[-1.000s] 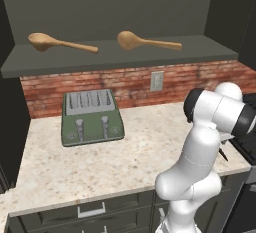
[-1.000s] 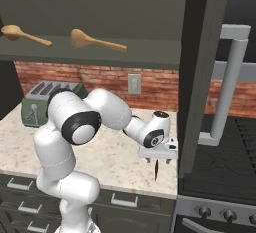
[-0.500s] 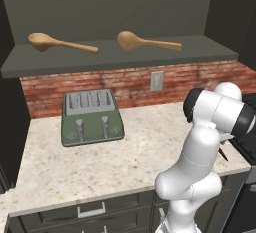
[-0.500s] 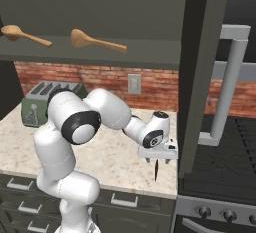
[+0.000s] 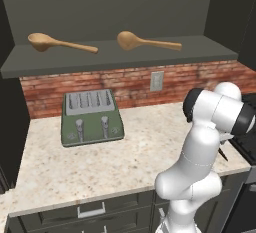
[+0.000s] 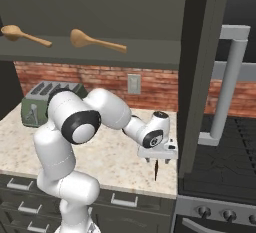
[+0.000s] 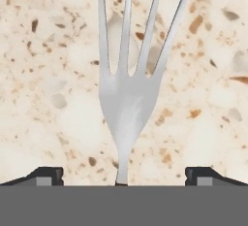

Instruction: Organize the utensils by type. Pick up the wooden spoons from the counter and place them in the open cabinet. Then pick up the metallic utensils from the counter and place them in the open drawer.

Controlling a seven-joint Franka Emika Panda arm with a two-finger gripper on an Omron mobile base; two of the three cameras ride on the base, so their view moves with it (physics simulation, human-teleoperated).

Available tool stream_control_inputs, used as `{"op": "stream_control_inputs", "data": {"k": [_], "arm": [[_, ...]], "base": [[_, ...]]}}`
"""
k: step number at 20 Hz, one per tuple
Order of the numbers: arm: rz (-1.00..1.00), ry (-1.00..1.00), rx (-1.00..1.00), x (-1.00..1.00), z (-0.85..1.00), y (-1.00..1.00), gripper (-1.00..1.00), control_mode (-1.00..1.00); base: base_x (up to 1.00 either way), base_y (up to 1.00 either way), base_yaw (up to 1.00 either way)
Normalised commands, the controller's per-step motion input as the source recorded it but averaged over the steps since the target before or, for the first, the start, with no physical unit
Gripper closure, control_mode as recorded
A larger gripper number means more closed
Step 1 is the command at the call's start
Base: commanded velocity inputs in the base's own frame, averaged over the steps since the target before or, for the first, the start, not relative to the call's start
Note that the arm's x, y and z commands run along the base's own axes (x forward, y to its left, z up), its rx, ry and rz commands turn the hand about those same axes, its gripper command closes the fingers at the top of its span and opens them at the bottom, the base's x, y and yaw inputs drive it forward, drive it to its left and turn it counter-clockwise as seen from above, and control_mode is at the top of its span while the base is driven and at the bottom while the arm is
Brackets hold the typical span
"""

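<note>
Two wooden spoons (image 5: 42,41) (image 5: 132,40) lie on the shelf (image 5: 120,57) of the open cabinet, and they appear again as spoons (image 6: 12,32) (image 6: 82,38) in the right base view. A metal fork (image 7: 127,99) with a dark handle (image 6: 155,171) lies on the speckled counter (image 5: 125,152) near its right end. My gripper (image 6: 157,160) hangs just over the fork, pointing down. In the hand view the gripper (image 7: 124,176) is open, its tips wide apart on either side of the fork's neck. The open drawer is out of view.
A green toaster (image 5: 91,117) stands at the back left of the counter. The tall cabinet door (image 6: 200,77) with its silver bar handle (image 6: 225,87) hangs open just right of the gripper. A black stovetop (image 6: 220,167) adjoins the counter's right end. Closed drawer fronts (image 5: 90,212) run below.
</note>
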Motion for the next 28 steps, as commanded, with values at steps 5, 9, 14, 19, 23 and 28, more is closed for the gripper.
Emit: {"op": "stream_control_inputs", "data": {"k": [5,9,14,19,23,28], "arm": [[0.0,0.0,0.0,0.0,-0.25,0.28,-1.0,-1.0],[0.0,0.0,0.0,-0.05,-0.26,0.44,-1.0,-1.0],[0.0,0.0,0.0,-0.1,-0.25,0.47,-1.0,-1.0],[0.0,0.0,0.01,-0.12,-0.24,0.51,-1.0,-1.0],[0.0,0.0,0.01,-0.12,-0.21,0.52,-1.0,-1.0],[0.0,0.0,0.0,-0.13,-0.18,0.56,-1.0,-1.0]], "base": [[0.0,0.0,0.0],[0.0,0.0,0.0],[0.0,0.0,0.0],[0.0,0.0,0.0],[0.0,0.0,0.0],[0.0,0.0,0.0]]}}
